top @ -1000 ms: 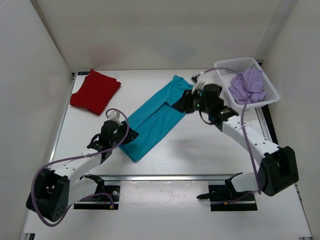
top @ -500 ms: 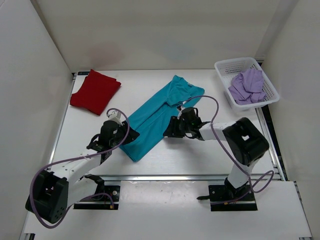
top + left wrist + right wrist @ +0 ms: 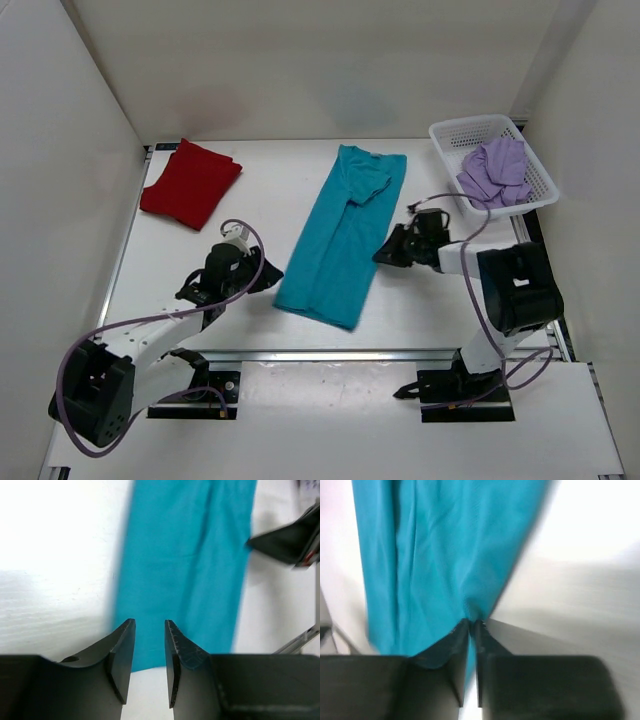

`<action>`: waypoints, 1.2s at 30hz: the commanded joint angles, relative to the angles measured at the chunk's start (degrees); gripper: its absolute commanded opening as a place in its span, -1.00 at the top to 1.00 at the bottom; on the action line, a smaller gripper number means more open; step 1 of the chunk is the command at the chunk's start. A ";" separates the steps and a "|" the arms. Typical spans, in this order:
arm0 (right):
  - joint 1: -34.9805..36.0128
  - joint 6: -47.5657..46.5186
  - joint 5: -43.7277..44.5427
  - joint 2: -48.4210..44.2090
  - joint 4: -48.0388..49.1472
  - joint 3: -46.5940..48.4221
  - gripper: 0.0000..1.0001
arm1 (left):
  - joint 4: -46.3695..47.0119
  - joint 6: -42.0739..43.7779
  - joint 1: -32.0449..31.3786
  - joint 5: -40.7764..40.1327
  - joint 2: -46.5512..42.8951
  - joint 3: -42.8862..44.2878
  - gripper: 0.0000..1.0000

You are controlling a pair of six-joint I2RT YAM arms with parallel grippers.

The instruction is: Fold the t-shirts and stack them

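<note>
The right tool (image 3: 470, 625) is pinched almost shut on the right edge of the teal soft fabric short-sleeved t-shirt (image 3: 340, 250), which lies lengthwise mid-way across the white bench (image 3: 270, 180). The left tool (image 3: 149, 622) stands part-open over its near hem, holding nothing. Light and limp, the shirt should drag easily; hems or corners look best to grip. A second ago it lay diagonally, and its near end has swung right.

Bright, even light from above, soft grey shadows, table (image 3: 55, 540) washed to white glare in the left wrist view, teal shirt (image 3: 190, 555) edges smeared in both wrist views (motion blur), top view sharp.
</note>
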 commanded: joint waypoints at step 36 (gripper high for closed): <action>23.56 17.77 7.80 -57.05 -26.55 -33.68 0.20 | -14.97 9.99 -17.48 4.28 8.89 -0.53 -0.16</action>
